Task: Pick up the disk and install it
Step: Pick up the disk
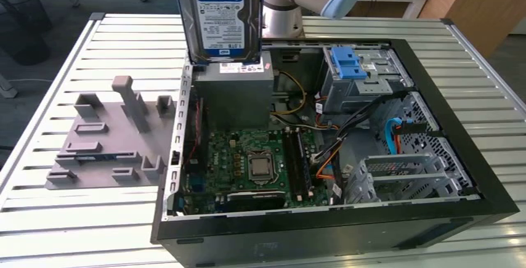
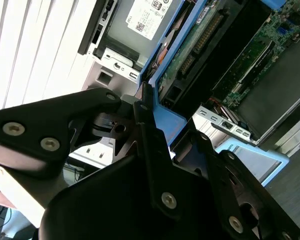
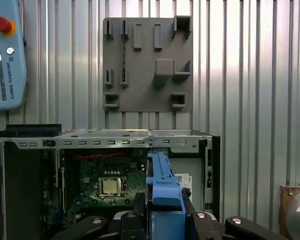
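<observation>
The disk (image 1: 222,21) is a silver hard drive with a blue-and-white label and blue side rails. It hangs upright above the back of the open computer case (image 1: 460,157), just over the grey power-supply box (image 1: 234,92). My gripper (image 3: 163,212) is shut on the disk, its black fingers (image 2: 145,125) clamped on a blue rail (image 3: 162,185). In the second wrist view the disk's green circuit-board side (image 2: 200,40) faces the camera. The drive bay with a blue latch (image 1: 349,64) stands at the case's back, toward the exterior view's right.
A grey fixture plate with upright holders (image 1: 103,138) lies on the slatted table at the exterior view's left, also in the first wrist view (image 3: 147,65). Cables and a metal cage (image 1: 411,175) fill the case's right half. A teach pendant (image 3: 5,55) rests on the table.
</observation>
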Available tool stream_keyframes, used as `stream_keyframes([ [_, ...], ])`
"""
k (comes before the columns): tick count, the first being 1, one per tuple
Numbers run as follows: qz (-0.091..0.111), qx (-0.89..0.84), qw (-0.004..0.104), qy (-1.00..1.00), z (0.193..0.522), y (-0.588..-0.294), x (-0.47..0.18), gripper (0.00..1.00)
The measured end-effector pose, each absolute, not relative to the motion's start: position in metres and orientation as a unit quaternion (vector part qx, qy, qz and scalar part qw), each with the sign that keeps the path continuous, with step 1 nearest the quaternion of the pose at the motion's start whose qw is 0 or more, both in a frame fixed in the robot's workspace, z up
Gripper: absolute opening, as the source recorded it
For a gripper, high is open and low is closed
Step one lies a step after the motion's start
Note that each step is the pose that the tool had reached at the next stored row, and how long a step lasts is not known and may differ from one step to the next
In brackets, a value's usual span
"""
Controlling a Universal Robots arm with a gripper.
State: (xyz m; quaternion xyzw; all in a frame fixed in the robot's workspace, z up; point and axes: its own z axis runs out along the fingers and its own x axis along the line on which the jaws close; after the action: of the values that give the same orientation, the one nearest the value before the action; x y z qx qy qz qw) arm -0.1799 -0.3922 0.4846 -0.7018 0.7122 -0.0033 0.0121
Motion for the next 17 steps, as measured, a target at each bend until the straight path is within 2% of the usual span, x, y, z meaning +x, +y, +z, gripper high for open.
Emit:
stream_keyframes([
  [17,-0.003,-0.701,0.012,0.713,0.483,-0.403,-0.168,0.36],
])
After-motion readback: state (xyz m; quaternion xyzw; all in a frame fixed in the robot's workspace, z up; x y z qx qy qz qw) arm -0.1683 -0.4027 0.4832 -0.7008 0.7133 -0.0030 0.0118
